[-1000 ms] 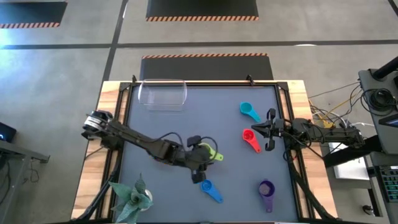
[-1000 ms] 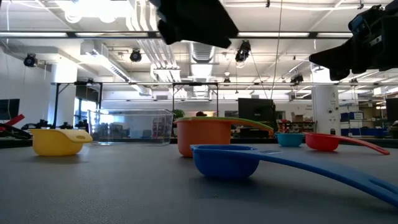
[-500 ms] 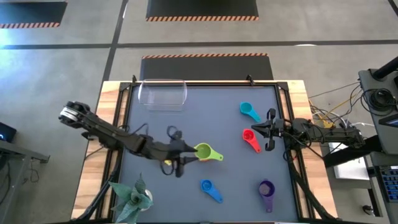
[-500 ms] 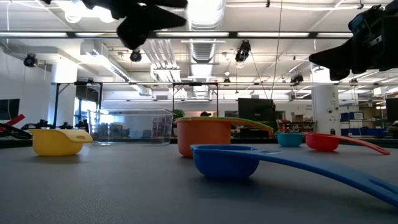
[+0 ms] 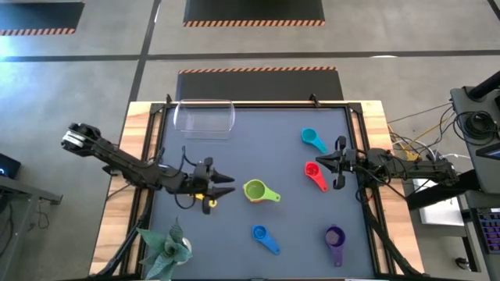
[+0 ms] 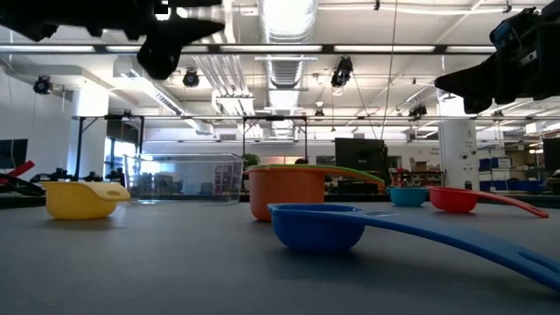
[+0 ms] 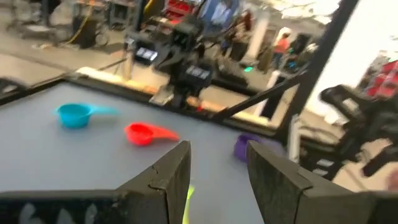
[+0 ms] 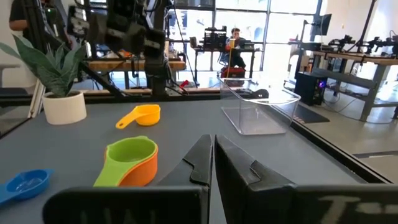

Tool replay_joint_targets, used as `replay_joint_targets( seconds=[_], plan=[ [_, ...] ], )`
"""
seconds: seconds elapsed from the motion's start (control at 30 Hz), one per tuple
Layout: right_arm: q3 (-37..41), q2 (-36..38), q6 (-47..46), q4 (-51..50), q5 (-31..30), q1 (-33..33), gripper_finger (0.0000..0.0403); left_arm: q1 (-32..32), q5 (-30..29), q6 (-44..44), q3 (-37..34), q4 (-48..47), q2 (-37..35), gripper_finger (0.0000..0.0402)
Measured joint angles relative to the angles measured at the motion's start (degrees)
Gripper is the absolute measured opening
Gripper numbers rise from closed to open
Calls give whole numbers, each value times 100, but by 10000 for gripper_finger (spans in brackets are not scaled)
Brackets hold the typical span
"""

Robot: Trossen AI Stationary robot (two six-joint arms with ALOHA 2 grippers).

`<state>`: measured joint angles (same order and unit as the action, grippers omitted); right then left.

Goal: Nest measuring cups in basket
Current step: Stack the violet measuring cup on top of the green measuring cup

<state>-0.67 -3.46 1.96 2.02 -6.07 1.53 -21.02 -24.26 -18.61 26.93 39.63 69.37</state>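
A green cup [image 5: 254, 190] sits nested in an orange cup [image 6: 284, 194] at the table's middle. My left gripper [image 5: 226, 185] is open and empty, raised just left of them and above the yellow cup [image 5: 209, 205]. The teal cup [image 5: 312, 140], red cup [image 5: 315, 173], blue cup [image 5: 264, 238] and purple cup [image 5: 334, 240] lie apart on the table. The clear basket [image 5: 205, 118] stands at the far left. My right gripper [image 5: 337, 164] is shut and empty at the right edge, between the teal and red cups.
A potted plant [image 5: 166, 250] stands at the near left corner. A black frame [image 5: 250, 104] runs around the grey table top. People and benches show in the room beyond the table.
My left gripper has drawn back from over the green and orange cups toward the table's left edge and now hangs over the yellow cup. The cups have stayed where they were.
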Motion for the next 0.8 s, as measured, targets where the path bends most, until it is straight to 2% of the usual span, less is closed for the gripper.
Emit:
replay_joint_targets(
  seconds=[0.13, 0.37, 0.63, 0.73, 0.8],
  plan=[
    [1, 0, 0, -2, 1, 0, 9, 31, -74, -463, -55, -2, 32, 137],
    [2, 0, 12, 0, 0, 0, 9, 46, -73, 159, 232, -18, -16, 137],
    [2, 0, 576, 0, 0, 1, 9, 46, -71, 178, 337, -214, 65, 137],
    [2, 0, 343, -2, 2, 1, 9, 46, -69, 167, 337, -212, 88, 137],
    [2, -1, -365, 0, 5, -1, 9, 46, -69, 166, 337, -212, 91, 137]
  ],
)
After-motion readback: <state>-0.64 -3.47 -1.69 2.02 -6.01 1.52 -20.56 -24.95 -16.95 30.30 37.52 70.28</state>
